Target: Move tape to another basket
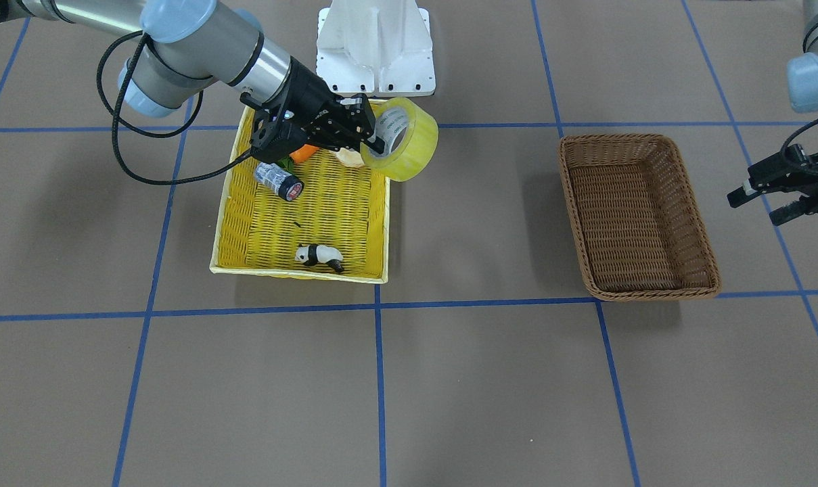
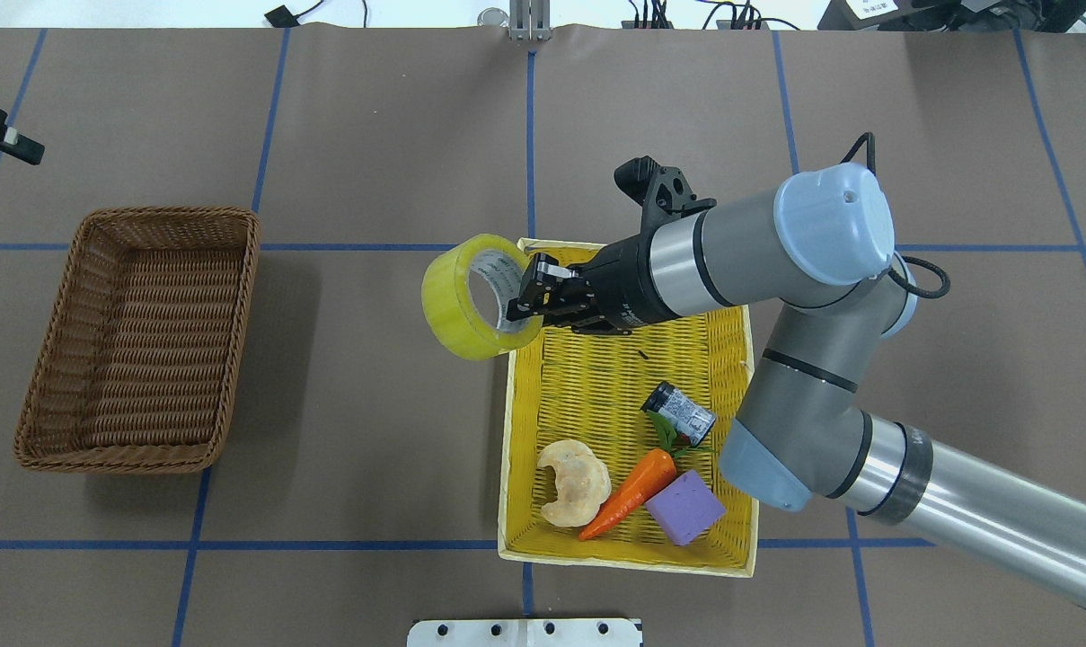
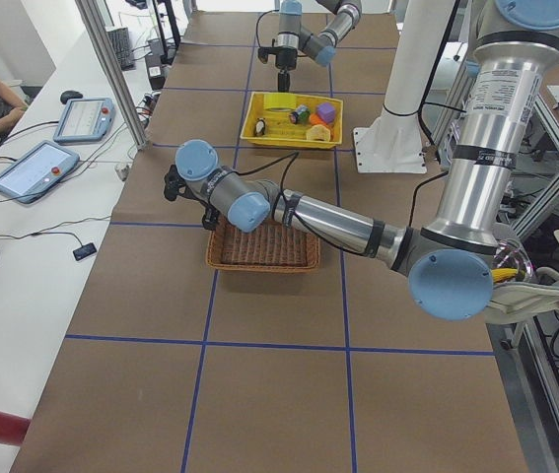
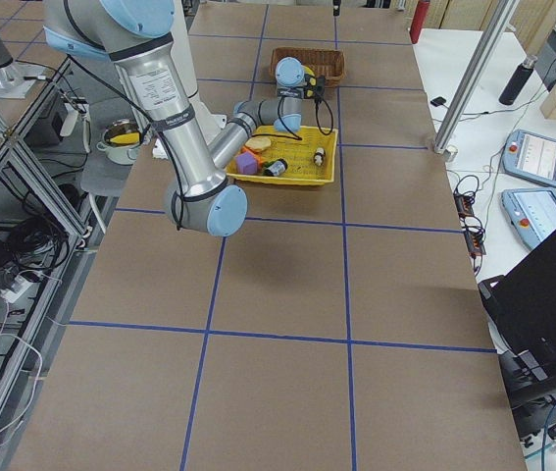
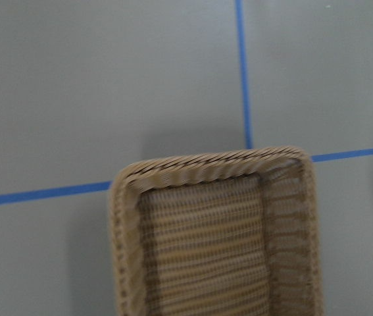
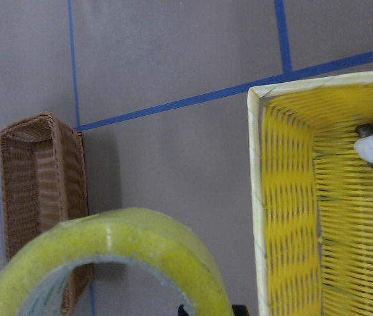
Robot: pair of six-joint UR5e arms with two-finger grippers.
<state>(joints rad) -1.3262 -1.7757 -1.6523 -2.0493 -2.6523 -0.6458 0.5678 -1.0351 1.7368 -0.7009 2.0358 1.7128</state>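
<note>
The tape (image 2: 460,304), a wide yellow roll with a whitish core, hangs in the air over the far left corner of the yellow basket. My right gripper (image 2: 526,302) is shut on it, one finger inside the core and one outside. The same grasp shows in the front view, gripper (image 1: 375,141) and tape (image 1: 409,145). The roll fills the bottom of the right wrist view (image 6: 114,250). The brown wicker basket (image 2: 138,341) stands empty far to the left, or to the right as seen from the front (image 1: 642,223). My left gripper (image 1: 758,207) is open and empty beyond the brown basket's outer side.
The yellow basket (image 2: 587,386) holds a battery (image 2: 679,413), a carrot (image 2: 631,492), a purple block (image 2: 684,506), a bread piece (image 2: 574,481) and a panda figure (image 1: 319,256). Bare brown table lies between the two baskets. A white base (image 1: 375,47) stands behind.
</note>
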